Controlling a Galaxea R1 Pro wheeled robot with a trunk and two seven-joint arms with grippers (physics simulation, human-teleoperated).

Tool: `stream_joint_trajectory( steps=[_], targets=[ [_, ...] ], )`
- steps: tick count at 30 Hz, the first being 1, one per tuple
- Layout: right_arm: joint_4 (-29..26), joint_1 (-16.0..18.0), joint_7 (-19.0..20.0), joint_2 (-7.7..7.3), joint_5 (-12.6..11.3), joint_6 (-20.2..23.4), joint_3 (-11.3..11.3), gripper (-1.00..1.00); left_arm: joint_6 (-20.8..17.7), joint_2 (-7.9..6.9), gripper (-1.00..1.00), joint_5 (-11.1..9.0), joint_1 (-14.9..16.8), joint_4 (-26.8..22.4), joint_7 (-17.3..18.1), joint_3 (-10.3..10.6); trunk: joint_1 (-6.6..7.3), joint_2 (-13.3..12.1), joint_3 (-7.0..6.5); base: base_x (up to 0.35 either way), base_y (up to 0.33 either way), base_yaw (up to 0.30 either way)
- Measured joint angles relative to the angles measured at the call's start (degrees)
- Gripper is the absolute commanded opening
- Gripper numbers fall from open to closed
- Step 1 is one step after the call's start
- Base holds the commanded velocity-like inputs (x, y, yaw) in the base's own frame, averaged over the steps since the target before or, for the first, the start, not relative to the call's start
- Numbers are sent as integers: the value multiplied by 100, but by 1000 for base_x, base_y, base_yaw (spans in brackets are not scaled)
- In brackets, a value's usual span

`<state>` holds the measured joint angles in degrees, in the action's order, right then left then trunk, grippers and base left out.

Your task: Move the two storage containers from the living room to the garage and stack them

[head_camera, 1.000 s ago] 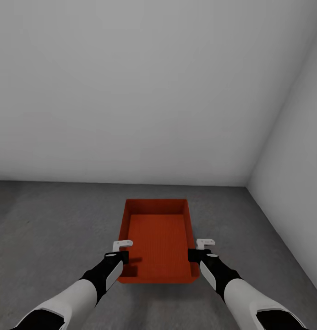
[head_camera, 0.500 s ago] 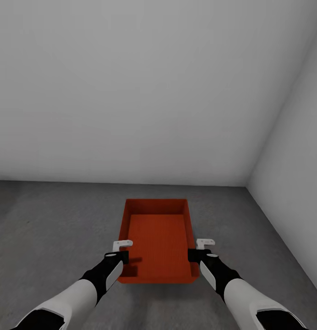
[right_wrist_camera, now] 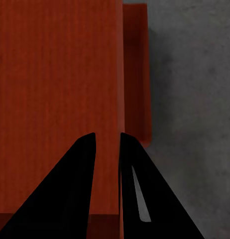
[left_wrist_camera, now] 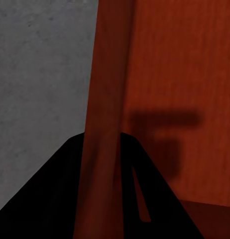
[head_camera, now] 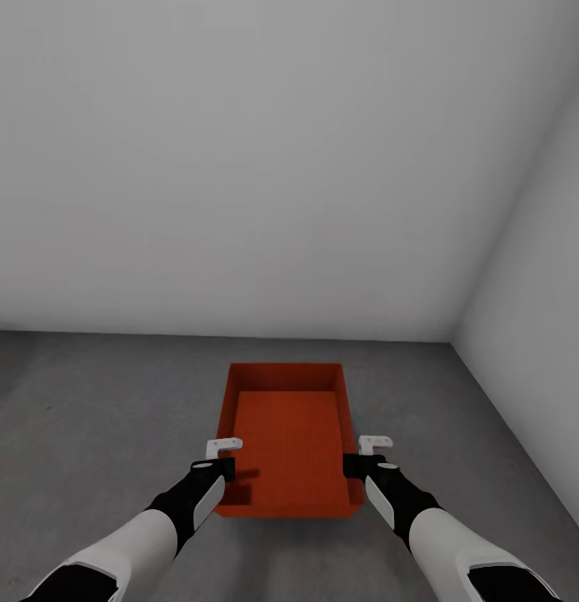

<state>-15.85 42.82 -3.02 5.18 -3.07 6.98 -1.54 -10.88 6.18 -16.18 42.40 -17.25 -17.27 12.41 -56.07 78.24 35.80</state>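
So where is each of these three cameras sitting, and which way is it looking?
Head view: from the robot's head, down over both forearms at the container on the floor.
Left wrist view: by the left pincer, along its dark fingers astride the container's side wall.
Right wrist view: by the right pincer, fingers astride the opposite wall.
Shared: all three show the container and the floor.

plain white-grey walls (head_camera: 239,167) meet in a corner over dark speckled concrete floor (head_camera: 89,401).
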Motion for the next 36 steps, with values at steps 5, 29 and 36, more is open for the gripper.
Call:
stream_joint_trajectory(
  steps=[5, 29, 36],
  targets=[
    [2, 0, 0, 0, 0, 0, 1, -100, -3, 0, -100, 0, 0, 0, 0, 0, 0, 0, 0, 262, 0, 0],
    [3, 0, -1, -2, -5, 0, -5, -100, 5, 1, -100, -2, 0, 8, 3, -1, -2, 0, 0, 16, -52, 0],
    [0, 0, 2, -9, -21, 0, -20, -100, 11, 6, -100, 4, 0, 9, 1, -7, -3, 0, 0, 0, -150, 0]
  ],
)
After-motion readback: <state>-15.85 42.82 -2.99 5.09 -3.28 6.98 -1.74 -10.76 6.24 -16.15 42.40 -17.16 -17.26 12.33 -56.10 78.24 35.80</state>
